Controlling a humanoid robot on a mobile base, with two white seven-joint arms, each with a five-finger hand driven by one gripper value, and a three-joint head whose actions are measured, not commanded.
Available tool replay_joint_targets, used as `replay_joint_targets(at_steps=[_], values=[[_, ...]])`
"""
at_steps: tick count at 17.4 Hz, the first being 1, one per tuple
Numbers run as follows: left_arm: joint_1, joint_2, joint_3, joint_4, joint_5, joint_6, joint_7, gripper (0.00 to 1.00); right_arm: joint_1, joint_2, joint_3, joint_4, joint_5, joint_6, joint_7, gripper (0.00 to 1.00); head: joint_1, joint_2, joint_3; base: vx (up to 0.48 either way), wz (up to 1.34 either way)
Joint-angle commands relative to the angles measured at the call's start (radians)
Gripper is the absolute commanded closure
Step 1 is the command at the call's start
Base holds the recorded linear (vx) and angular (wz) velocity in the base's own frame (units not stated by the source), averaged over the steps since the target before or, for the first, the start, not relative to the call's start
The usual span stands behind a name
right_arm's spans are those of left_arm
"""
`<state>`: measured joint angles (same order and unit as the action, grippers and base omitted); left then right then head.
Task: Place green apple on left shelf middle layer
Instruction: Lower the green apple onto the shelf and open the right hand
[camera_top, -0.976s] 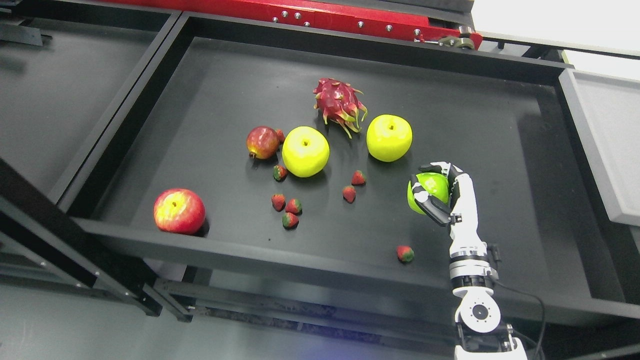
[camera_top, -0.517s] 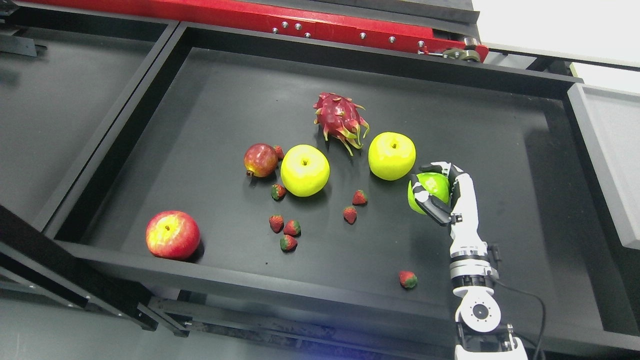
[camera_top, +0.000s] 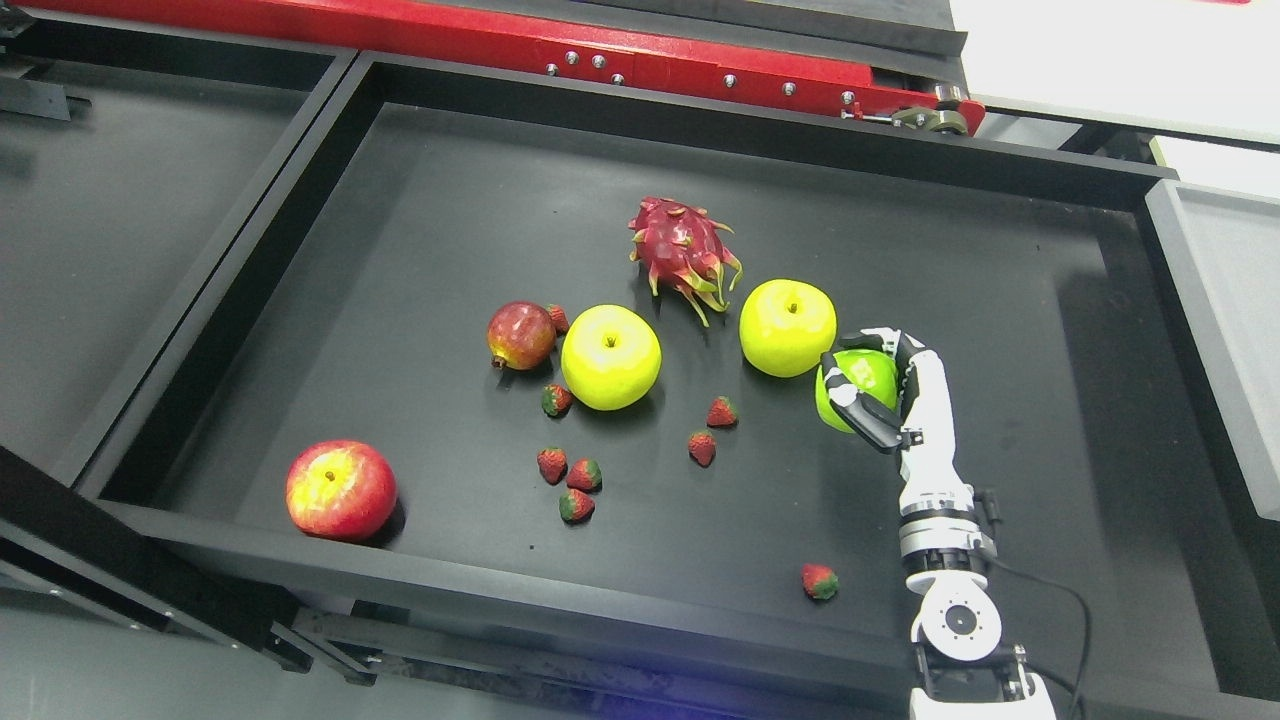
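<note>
Only the camera view has shifted; right hand stays wrapped around green apple.
Held above the black tray; release it there, avoiding the yellow apple alongside.

White-and-black robot hand, silver wrist joint, black cable.

Green apple; two yellow apples; red-yellow mottled apple; magenta dragon fruit with green-tipped scales; red strawberries; black tray; red beam; white-black hand.
</note>
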<state>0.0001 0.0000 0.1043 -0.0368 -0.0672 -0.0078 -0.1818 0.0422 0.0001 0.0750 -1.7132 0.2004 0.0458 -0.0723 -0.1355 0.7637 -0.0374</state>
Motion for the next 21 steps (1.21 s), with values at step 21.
replay_joint_targets(at_steps=[21], values=[[-0.022,0.017,0.0,0.0,0.0,0.0,-0.001,0.0,0.013,-0.018,-0.003,-0.005,-0.067,-0.023,-0.08,0.0,0.0,0.0,0.0,0.004,0.0]])
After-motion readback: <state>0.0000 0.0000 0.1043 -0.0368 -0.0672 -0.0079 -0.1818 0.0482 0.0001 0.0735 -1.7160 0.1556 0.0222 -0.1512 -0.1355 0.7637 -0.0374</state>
